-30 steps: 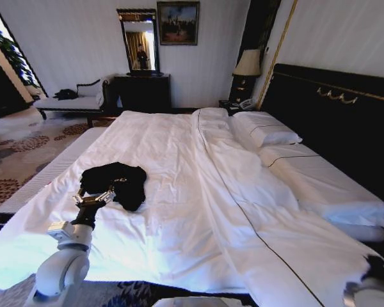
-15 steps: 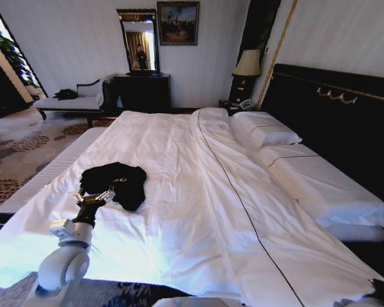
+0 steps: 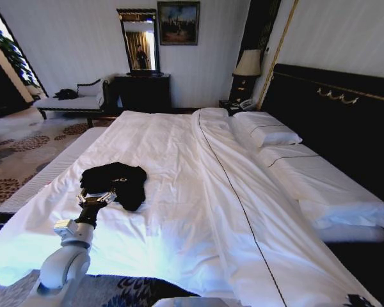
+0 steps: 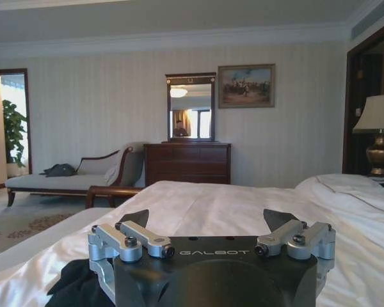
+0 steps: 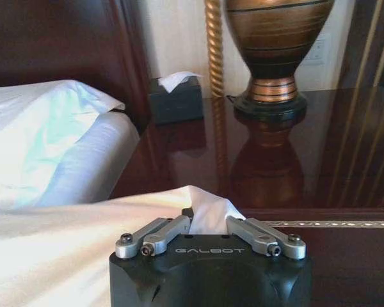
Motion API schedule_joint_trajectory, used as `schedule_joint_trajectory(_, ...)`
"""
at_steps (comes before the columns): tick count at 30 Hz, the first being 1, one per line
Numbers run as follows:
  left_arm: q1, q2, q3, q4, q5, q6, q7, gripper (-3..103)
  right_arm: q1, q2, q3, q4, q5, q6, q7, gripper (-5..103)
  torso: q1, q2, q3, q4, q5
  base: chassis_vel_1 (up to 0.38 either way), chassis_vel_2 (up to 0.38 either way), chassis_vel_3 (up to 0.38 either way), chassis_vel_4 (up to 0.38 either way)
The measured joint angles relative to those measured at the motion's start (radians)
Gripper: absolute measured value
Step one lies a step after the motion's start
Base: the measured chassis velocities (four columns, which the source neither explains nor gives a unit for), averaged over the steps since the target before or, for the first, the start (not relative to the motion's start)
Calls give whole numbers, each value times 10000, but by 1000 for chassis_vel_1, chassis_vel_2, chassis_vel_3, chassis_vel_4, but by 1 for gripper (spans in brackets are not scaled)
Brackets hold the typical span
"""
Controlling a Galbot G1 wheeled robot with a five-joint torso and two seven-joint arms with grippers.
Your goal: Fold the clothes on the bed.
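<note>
Far left stands a pale chaise (image 3: 70,101) with a dark curved frame, and beside it a dark wooden dresser (image 3: 144,93). On the left half of the bed (image 3: 179,160), toward its foot, the T-shirt (image 3: 115,181) lies in a soft black crumpled heap, roughly oval, its long axis running across the bed; which way the collar points cannot be told. The left tool (image 3: 96,199) sits at the heap's near edge, its silver-linked fingers (image 4: 131,238) spread wide and released, gripping nothing; in the left wrist view black cloth shows just beside one finger. The duvet (image 3: 243,192) is smooth white cotton with a thin dark piping line running from side to side, lightly wrinkled. To the right come plump white pillows (image 3: 265,133), a tall dark headboard (image 3: 333,115) with gold trim, and a glossy nightstand (image 5: 294,147) bearing a bronze lamp base (image 5: 278,45) and a dark tissue box (image 5: 175,99). The right tool (image 5: 208,224) is clenched on a peaked fold of the duvet.
</note>
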Motion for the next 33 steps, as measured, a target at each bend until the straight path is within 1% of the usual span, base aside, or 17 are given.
schedule_joint_trajectory(3,146,-174,-41,-97,58,86,-43,100,190,0,-146,166,2,122,-8,13,0,0,0,3,4,0,0,0,0)
schedule_joint_trajectory(5,411,-301,-154,-262,58,204,-87,100,285,-29,-147,626,-54,167,-17,24,0,0,0,5,3,0,0,0,0)
schedule_joint_trajectory(6,411,-301,-154,-262,58,204,-87,100,285,-29,-147,626,-54,167,-17,24,0,0,0,5,3,0,0,0,0)
schedule_joint_trajectory(7,617,-317,-262,-362,62,219,-99,100,302,-164,-56,985,-57,161,-12,29,0,-1,0,4,8,0,0,0,0)
schedule_joint_trajectory(8,813,-318,-366,-435,80,216,-106,100,301,-348,80,1348,-21,120,-14,35,0,0,0,6,7,0,0,0,0)
schedule_joint_trajectory(9,1063,-317,-498,-504,103,192,-107,100,261,-643,284,1871,142,27,-93,35,0,0,0,8,3,0,0,0,0)
schedule_joint_trajectory(10,1318,-340,-632,-548,107,177,-127,100,188,-1105,589,2271,529,-106,-340,40,0,0,0,13,-10,0,0,0,0)
schedule_joint_trajectory(11,1318,-340,-632,-548,107,177,-127,100,188,-1105,589,2271,529,-106,-340,40,0,0,0,13,-10,0,0,0,0)
schedule_joint_trajectory(13,1492,-523,-684,-582,97,216,-174,100,131,-1828,840,2408,1056,-350,-545,51,-1,0,-1,9,2,0,0,0,0)
schedule_joint_trajectory(15,1674,-818,-677,-669,158,287,-197,100,60,-2423,926,2447,1220,-715,-371,61,-1,1,0,9,2,0,0,0,0)
schedule_joint_trajectory(16,1794,-957,-676,-734,197,299,-209,100,-22,-2638,948,2447,1244,-947,-181,61,0,0,0,10,3,0,0,0,0)
schedule_joint_trajectory(17,1794,-957,-676,-734,197,299,-209,100,-22,-2638,948,2447,1244,-947,-181,61,0,0,0,10,3,0,0,0,0)
schedule_joint_trajectory(19,1998,-1256,-672,-836,302,278,-235,100,-212,-2769,795,2447,1144,-1329,245,73,0,0,1,11,3,0,0,0,0)
schedule_joint_trajectory(22,1924,-1693,-616,-769,608,131,-299,100,-264,-2575,36,2442,896,-1600,669,89,-1,1,0,0,8,0,0,0,0)
schedule_joint_trajectory(24,1865,-1835,-581,-761,672,108,-312,100,-99,-2614,-89,2439,874,-1659,831,89,-2,1,-1,4,4,0,0,0,0)
schedule_joint_trajectory(26,1752,-2033,-503,-802,754,90,-334,100,222,-2914,45,2434,663,-1818,1073,97,-1,0,0,13,3,0,0,0,0)
schedule_joint_trajectory(33,1729,-2277,-368,-1001,833,82,-364,100,49,-3500,963,2419,354,-2274,1036,100,1,0,1,7,5,0,0,0,0)
